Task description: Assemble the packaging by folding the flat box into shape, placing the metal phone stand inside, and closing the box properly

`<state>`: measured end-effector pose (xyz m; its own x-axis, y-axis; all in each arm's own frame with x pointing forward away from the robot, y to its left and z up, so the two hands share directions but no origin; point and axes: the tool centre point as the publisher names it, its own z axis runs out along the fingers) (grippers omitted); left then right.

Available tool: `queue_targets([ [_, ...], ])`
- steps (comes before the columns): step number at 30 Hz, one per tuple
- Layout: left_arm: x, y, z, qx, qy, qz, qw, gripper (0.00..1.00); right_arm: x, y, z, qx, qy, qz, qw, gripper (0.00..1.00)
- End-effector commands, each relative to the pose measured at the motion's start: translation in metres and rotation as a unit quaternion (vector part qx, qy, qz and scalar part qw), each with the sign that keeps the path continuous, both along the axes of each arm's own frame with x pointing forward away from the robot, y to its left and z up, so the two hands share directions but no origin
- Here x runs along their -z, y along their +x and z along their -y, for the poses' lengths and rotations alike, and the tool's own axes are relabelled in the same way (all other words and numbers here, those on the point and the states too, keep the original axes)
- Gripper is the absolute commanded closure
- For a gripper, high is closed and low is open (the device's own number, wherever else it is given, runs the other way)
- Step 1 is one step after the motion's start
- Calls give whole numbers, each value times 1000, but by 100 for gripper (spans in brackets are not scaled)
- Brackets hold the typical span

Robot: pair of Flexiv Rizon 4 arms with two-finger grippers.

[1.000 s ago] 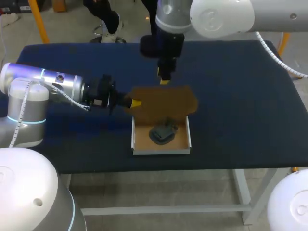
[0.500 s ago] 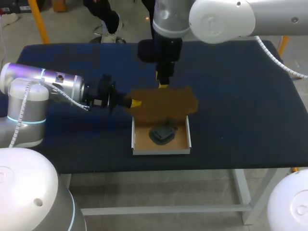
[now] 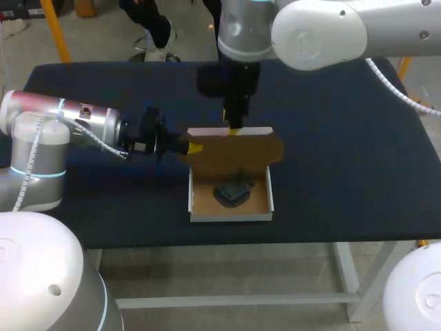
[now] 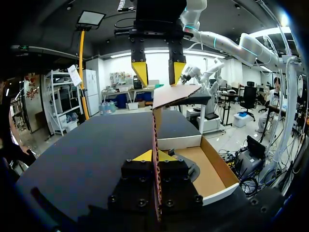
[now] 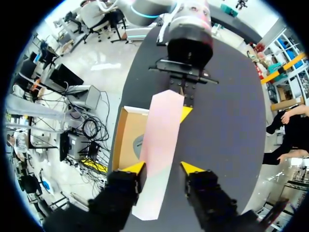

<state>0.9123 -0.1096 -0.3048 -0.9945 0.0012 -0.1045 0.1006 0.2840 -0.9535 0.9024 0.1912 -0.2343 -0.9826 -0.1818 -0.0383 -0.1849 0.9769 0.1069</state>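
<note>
Navy cloth covers the table. Your right arm comes in from the far right corner and hangs over the middle; your left arm lies low along the left side, pointing at the box. Cardboard box: white outside, brown inside, an open tray near the table's front edge, its walls already folded up. Its lid is hinged on the far wall. It now stands close to upright, with a strip of its white outer face showing along the top. One second ago you saw only brown; the lid has barely moved, but its top flap is now bent over. The phone stand, a dark metal piece, lies inside the tray on the floor, slightly toward the far wall, same spot as before. Left gripper: the fingers are pinched tight on the lid's left edge, and the wrist view shows the cardboard edge-on between the two yellow tips. Its position has not changed over the second. Right gripper: it has come down and forward from just behind the lid to the lid's top edge. Its fingers are spread apart and straddle the white panel without clamping it. In the left wrist view one yellow tip sits right at the folded top flap, the other stands clear of it.
</note>
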Motion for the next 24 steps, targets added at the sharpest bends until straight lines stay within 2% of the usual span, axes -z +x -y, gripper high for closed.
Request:
queue_targets([
  [1,0,0,0,0,-1,0,1000,100,3,-1,0,0,0,-1,1000,42],
  [9,0,0,0,0,-1,0,1000,100,9,1,-2,0,-5,-8,1000,25],
  [13,0,0,0,0,-1,0,1000,100,12,3,-4,0,-8,-11,1000,9],
  [19,0,0,0,0,-1,0,1000,100,11,7,-5,-2,-9,-16,1000,9],
  [24,0,0,0,0,-1,0,1000,100,-2,1,-4,-6,-4,-5,1000,15],
])
